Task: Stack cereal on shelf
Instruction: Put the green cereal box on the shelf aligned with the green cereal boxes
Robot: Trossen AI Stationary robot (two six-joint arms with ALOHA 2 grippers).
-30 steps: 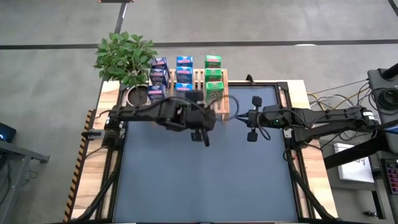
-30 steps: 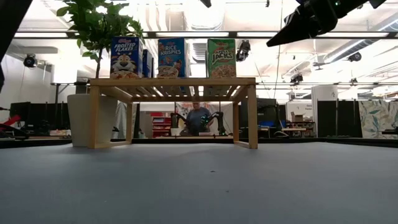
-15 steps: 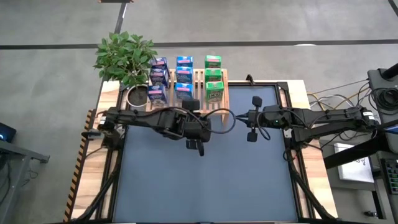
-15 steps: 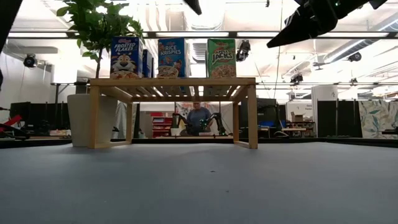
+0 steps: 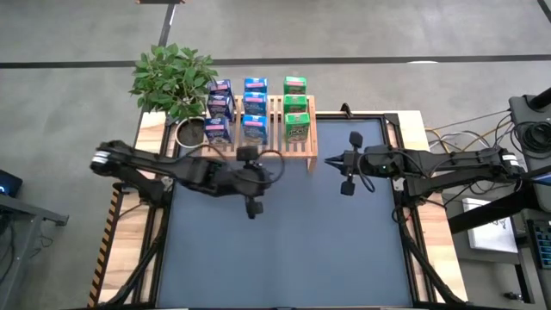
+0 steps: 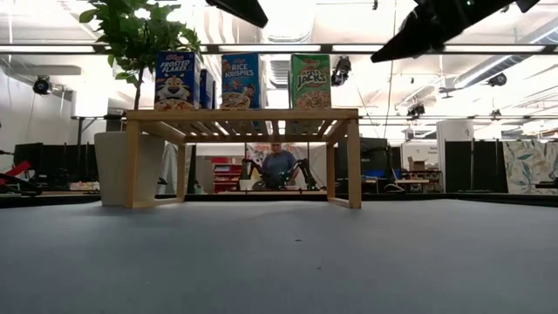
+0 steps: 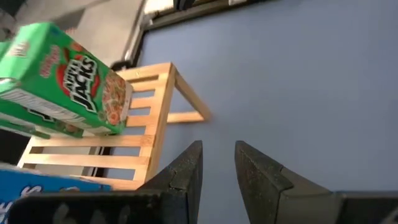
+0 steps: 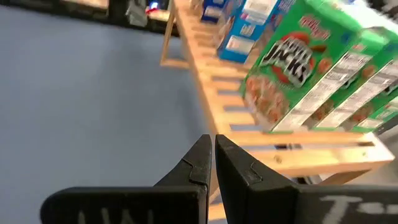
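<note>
Pulled back from the shelf (image 5: pixel 297 146), left end effector (image 5: pixel 251 207) is slightly parted, empty; right end effector (image 5: pixel 348 185) closed, empty.

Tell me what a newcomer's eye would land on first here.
The rows of bright blue and green cereal boxes standing on top of the light wooden shelf at the table's far edge stand out most, with a leafy potted plant beside them. In front, over the bare blue mat, hang the empty left gripper and the shut right gripper.

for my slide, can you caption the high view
Overhead: three rows of cereal boxes on the wooden shelf; left gripper and right gripper empty above the mat.
</note>
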